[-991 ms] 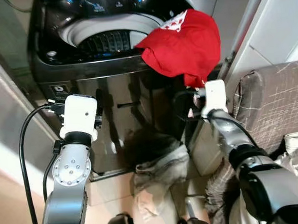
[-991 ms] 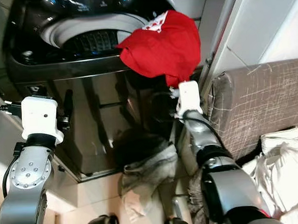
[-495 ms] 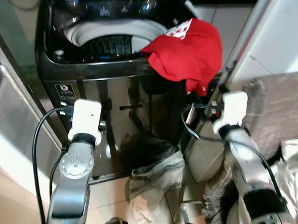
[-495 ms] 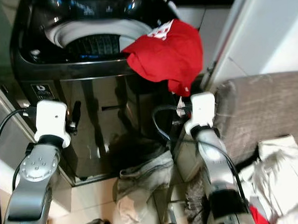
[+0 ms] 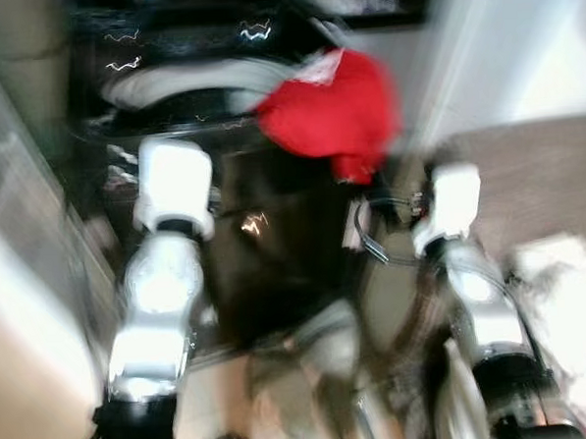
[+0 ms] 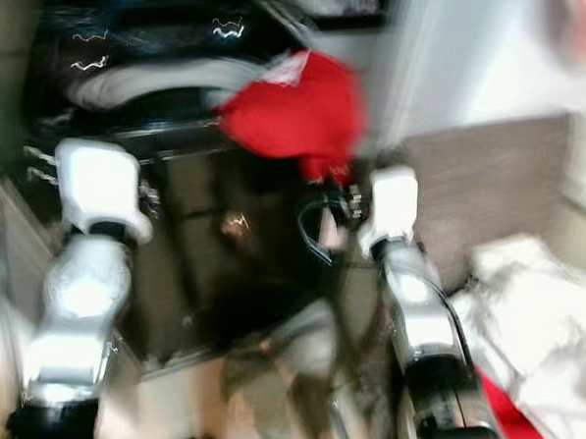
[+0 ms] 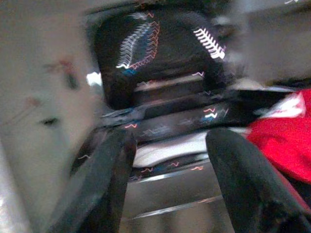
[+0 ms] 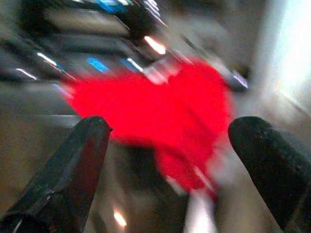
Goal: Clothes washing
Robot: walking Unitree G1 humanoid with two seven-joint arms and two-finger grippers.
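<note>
Two grippers up front, both empty. Left gripper (image 7: 167, 189) spread wide, aimed at the washer (image 7: 160, 82). Right gripper (image 8: 170, 179) spread wide too, pointed straight at the red shirt (image 8: 155, 111) but not touching it.

Down low, a grey heap of clothes (image 5: 319, 346) on the floor against the washer front, blurred now. Off to the right, a brown seat (image 6: 488, 180) with pale laundry (image 6: 544, 314) on it.

Further back, shirt (image 5: 331, 109) draped over the right front rim of the open tub, half in and half hanging out, same spot as a second ago. So no progress on that.

Big change since half a second ago: everything smeared, whole scene shifted, so probably head and body moving rather than the stuff itself. Right arm looks raised a bit, still under the shirt. Guessing a reposition before pushing the shirt in or going for the floor pile. Hard to say more through this blur.
</note>
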